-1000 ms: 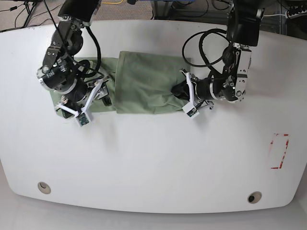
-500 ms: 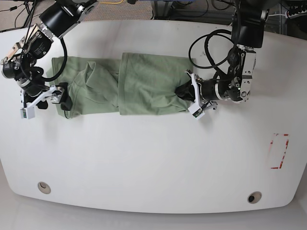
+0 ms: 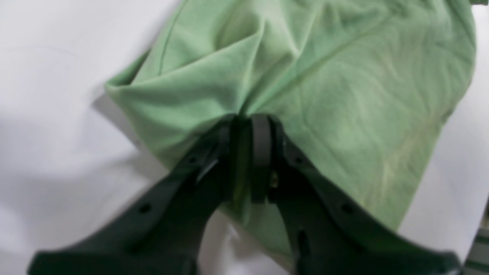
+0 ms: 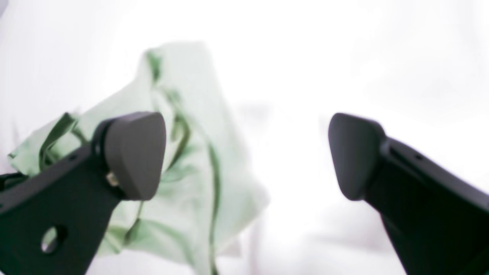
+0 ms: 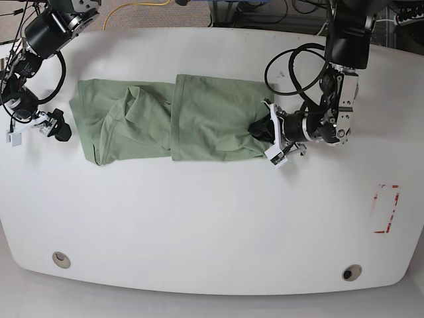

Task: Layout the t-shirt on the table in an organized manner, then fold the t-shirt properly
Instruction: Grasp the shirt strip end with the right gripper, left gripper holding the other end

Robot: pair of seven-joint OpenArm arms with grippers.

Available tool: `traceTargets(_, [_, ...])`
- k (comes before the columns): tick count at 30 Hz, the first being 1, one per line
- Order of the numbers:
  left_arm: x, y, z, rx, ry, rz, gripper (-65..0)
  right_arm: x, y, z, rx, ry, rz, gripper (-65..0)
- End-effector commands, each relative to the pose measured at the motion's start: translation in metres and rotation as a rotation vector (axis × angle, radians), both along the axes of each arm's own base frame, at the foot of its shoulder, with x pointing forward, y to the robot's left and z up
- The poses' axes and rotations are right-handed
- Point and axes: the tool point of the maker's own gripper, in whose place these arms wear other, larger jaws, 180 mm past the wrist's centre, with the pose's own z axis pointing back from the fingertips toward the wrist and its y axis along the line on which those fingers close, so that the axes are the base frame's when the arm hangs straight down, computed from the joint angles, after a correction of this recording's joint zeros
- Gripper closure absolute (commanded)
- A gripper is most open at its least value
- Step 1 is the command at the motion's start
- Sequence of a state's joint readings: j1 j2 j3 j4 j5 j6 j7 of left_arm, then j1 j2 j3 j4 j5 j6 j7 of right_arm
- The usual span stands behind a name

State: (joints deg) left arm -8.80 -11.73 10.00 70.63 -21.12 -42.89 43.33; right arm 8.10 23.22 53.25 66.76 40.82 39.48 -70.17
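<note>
The sage-green t-shirt [image 5: 172,119] lies as a long band across the far half of the white table [image 5: 212,218], with one layer folded over its middle. My left gripper [image 5: 263,129] is shut on the shirt's right-hand edge; in the left wrist view the left gripper [image 3: 248,124] pinches a bunched fold of the t-shirt [image 3: 344,88]. My right gripper [image 5: 36,131] hovers just off the shirt's left end, open and holding nothing. From the right wrist camera, the right gripper [image 4: 244,152] stands wide open, with the crumpled t-shirt [image 4: 191,183] blurred beyond its left finger.
A red-outlined rectangle mark [image 5: 386,209] sits near the table's right edge. Two round grommet holes [image 5: 61,258] [image 5: 352,272] are near the front edge. Cables and floor clutter lie beyond the far edge.
My right gripper, already empty above the shirt's left part, has opened wider and drawn away to the left. The shirt's left part now lies spread out. The left gripper shifted slightly right, still gripping.
</note>
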Motion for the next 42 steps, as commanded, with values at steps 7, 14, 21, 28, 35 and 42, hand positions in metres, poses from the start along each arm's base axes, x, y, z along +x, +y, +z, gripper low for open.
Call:
traceTargets(7, [-0.023,0.055,-0.039,0.315,0.119,-0.006,-6.0,0.000,0.000,-0.008,0.038,-0.007,-0.008,-65.0])
traceTargets(14, [-0.023,0.054,-0.038,0.313,0.116,-0.006,-6.0,-0.002,0.030,-0.029,0.115,-0.001,-0.011,-65.0])
traceTargets(21, [-0.023,0.054,-0.038,0.315,0.118,-0.007,-6.0,0.006,0.075,-0.040,0.112,0.034,0.127,-65.0])
traceTargets(28, [-0.025,0.054,-0.039,0.315,0.121,-0.007,-6.0,0.008,0.112,-0.036,0.105,0.000,0.189,-65.0])
traceTargets(35, [-0.026,0.054,-0.040,0.315,0.124,-0.008,-6.0,-0.001,0.122,-0.037,0.095,0.022,0.218,-65.0])
traceTargets(42, [-0.027,0.054,-0.040,0.315,0.125,-0.008,-6.0,-0.006,0.123,-0.039,0.088,0.033,0.224,-65.0])
